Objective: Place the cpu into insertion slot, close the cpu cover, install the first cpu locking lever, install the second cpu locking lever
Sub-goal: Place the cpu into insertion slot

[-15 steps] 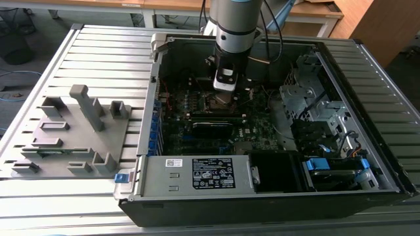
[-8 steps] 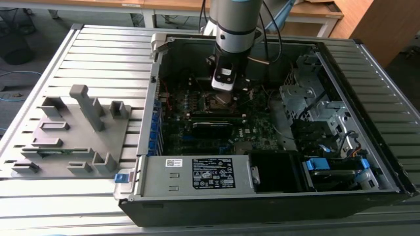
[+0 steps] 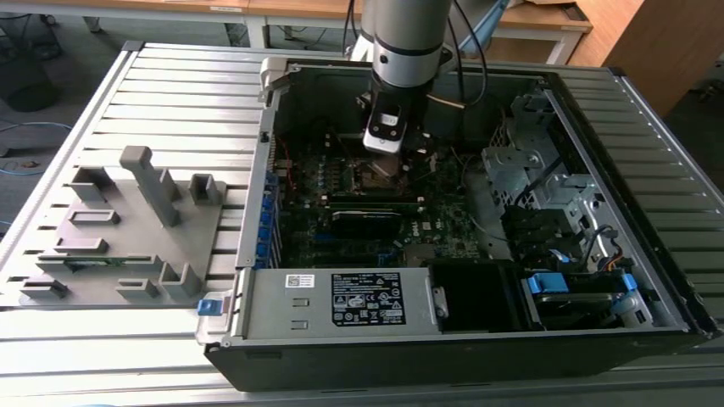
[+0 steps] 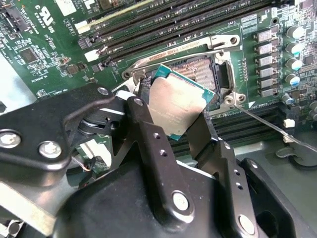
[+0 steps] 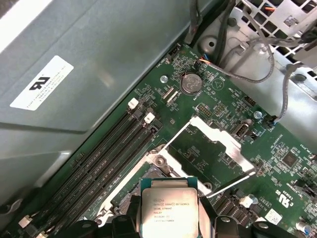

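Note:
My gripper [image 4: 174,103] is shut on the cpu [image 4: 178,111], a flat square chip with a dull metallic top, one black finger [image 4: 146,106] on each of two opposite edges. The chip hangs close over the insertion slot [image 4: 202,68], a dark square socket with a silvery rim, and hides part of it. In the first wrist view the cpu [image 5: 170,210] sits between the fingers, and the cpu cover [image 5: 218,144] lies flipped open beyond the socket. A thin wire lever [image 5: 230,184] sticks out beside it. In the exterior view the gripper [image 3: 385,157] is low inside the computer case, over the socket [image 3: 377,175].
Long black memory slots [image 5: 106,158] run beside the socket. Loose cables [image 5: 247,54] and a metal drive cage [image 3: 531,161] stand on the exterior view's right. The power supply [image 3: 339,301] closes the case's near side. A grey fixture plate [image 3: 114,229] lies outside at the exterior view's left.

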